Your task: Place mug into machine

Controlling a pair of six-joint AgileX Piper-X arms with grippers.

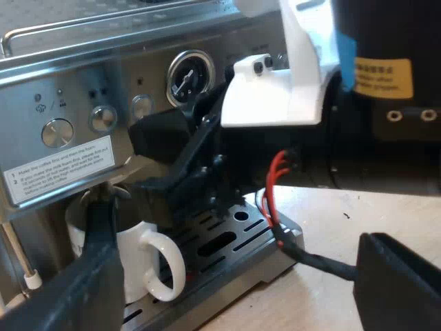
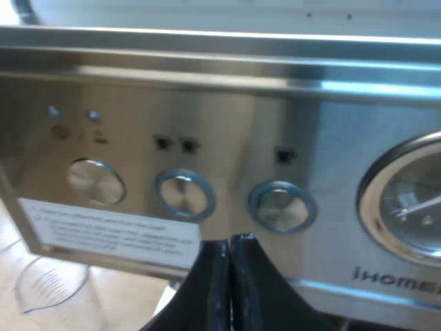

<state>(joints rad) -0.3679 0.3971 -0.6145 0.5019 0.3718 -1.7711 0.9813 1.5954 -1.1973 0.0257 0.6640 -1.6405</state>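
On the drip tray of the espresso machine, under its front, the white mug stood upright, its handle turned away from the machine. The placing looked nearly complete.

- Left gripper: fingers spread wide and holding nothing. One finger was just beside the mug's wall; whether it touched could not be told.
- Right gripper: fingers pressed together and empty, tips very near the control panel, just below the round buttons. In the left wrist view it hung above the mug, near the pressure gauge.
- A measuring glass stood on the table near the machine.

Risks, as judged:
- If the left gripper pulled back at an angle, the near finger might catch the handle and drag or tip the mug off the tray.
- Any forward drift of the right gripper could press a button or scrape the panel.
- A drop by the right arm could strike the mug's rim.
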